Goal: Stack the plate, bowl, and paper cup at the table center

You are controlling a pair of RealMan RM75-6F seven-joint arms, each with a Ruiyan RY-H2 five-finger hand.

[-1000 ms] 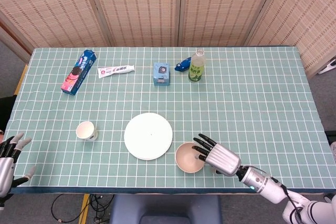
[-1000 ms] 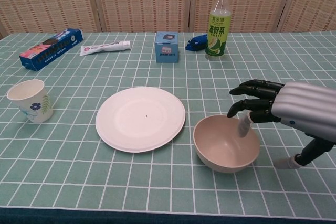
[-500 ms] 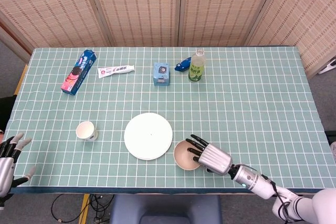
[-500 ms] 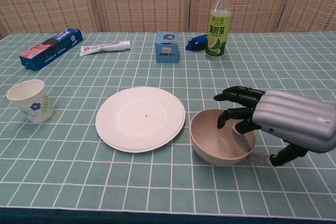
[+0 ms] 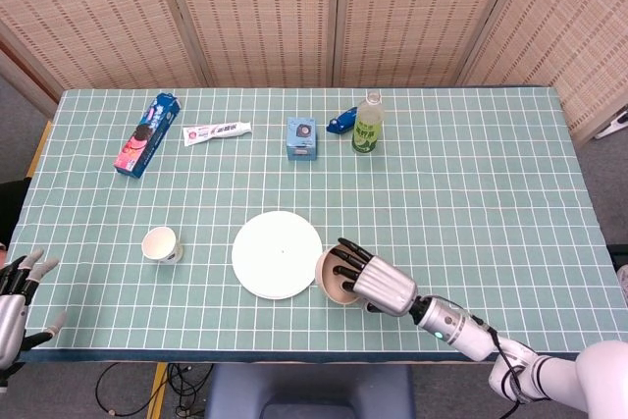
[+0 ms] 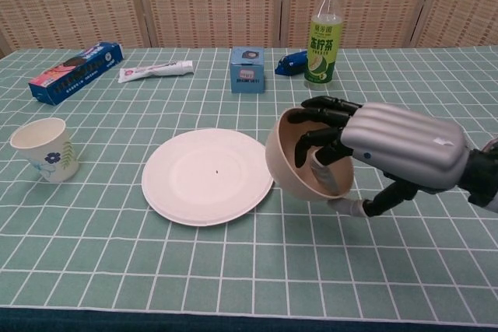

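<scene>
Step in hand: bowl transfer. Right hand (image 6: 389,149) grips the bowl (image 6: 299,162), fingers hooked over its rim, bowl tilted and clear of the table, just beside the plate (image 6: 206,175) at its 3 o'clock. Next move, in my judgement: carry it toward 9 o'clock, level it, seat it on the plate. Left hand (image 5: 12,296) idle, fingers apart. Paper cup (image 6: 46,148) stands well apart at the plate's 9 o'clock. Box (image 6: 247,69) and bottle (image 6: 324,39) far at 12 o'clock; no obstruction.
</scene>
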